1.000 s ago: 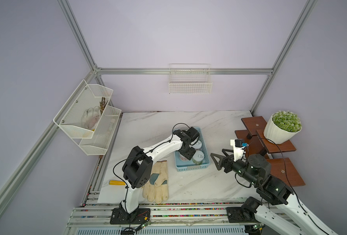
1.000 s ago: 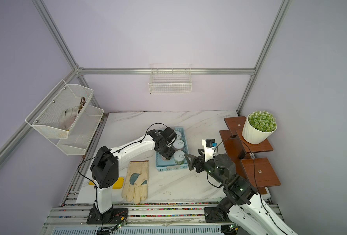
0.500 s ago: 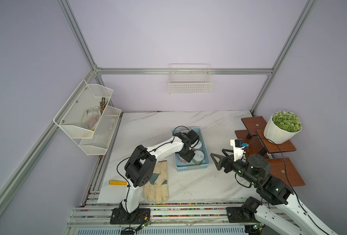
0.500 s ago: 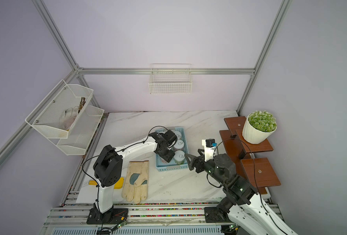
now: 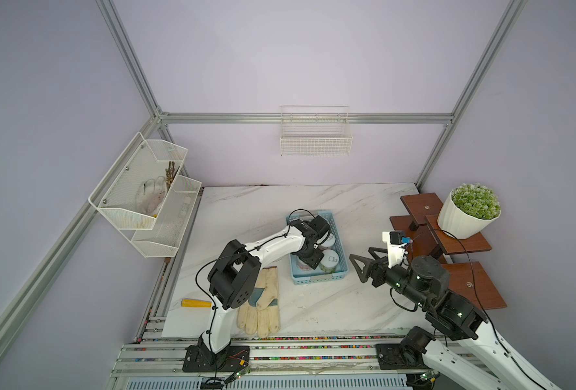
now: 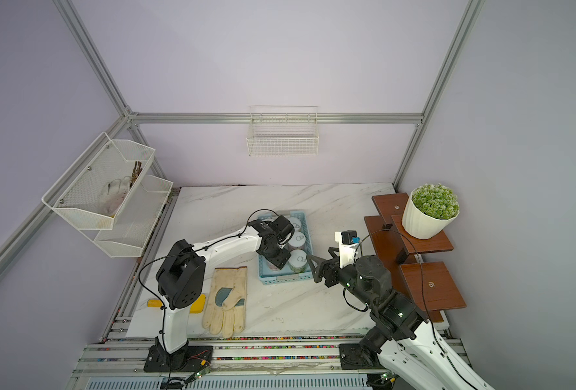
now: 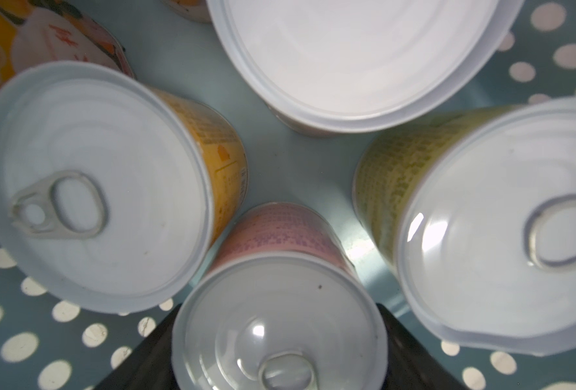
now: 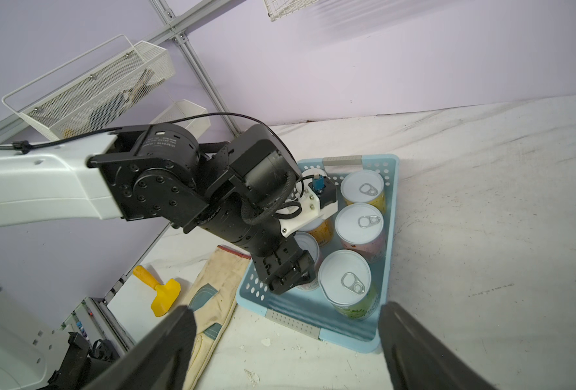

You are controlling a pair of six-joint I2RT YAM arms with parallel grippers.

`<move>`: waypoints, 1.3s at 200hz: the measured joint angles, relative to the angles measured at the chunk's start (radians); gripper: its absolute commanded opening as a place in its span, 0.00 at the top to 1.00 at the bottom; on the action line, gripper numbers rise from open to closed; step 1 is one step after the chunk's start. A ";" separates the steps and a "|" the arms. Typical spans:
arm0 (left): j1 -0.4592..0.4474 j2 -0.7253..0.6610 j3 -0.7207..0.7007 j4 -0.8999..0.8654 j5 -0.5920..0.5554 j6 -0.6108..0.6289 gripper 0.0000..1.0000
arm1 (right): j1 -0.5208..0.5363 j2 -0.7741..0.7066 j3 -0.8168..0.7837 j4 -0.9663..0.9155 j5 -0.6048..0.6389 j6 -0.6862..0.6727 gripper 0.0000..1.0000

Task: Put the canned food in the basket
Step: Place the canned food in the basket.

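The light blue basket (image 5: 317, 279) (image 6: 281, 279) (image 8: 391, 236) lies mid-table. My left gripper (image 5: 308, 261) (image 6: 278, 260) (image 8: 288, 273) reaches down into its near left part. It is shut on a pink-labelled can (image 7: 280, 320) (image 8: 306, 243), with a black finger (image 7: 138, 358) on each side. Around it stand a yellow can (image 7: 87, 182), a green can (image 7: 502, 219) (image 8: 345, 277) and a can with a plain top (image 7: 357, 50). More cans (image 8: 359, 223) (image 8: 362, 189) fill the right column. My right gripper (image 5: 357, 268) (image 6: 313, 268) (image 8: 288, 309) hangs open just right of the basket, holding nothing.
A pair of work gloves (image 5: 259, 304) and a yellow-handled tool (image 5: 195, 303) lie at the front left. A brown stepped shelf (image 5: 472, 283) with a potted plant (image 5: 469, 211) stands at the right. A white mesh rack (image 5: 144, 196) and a wire wall basket (image 5: 315, 141) hang on the walls.
My left gripper has moved down a little in the basket with the pink can in it. The right arm has stayed still.
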 measured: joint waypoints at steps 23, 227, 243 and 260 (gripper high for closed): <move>0.003 0.000 0.000 0.000 0.006 0.000 0.33 | 0.000 0.000 0.000 0.000 0.000 0.000 0.10; 0.006 -0.001 -0.002 -0.019 -0.006 0.000 0.02 | 0.000 0.023 0.000 0.001 -0.007 0.000 0.10; 0.006 -0.006 -0.002 -0.022 -0.006 -0.001 0.02 | 0.000 0.022 0.000 0.001 -0.007 0.000 0.10; 0.006 -0.025 -0.002 -0.034 -0.006 -0.002 0.01 | 0.000 0.020 0.000 0.001 -0.006 0.000 0.10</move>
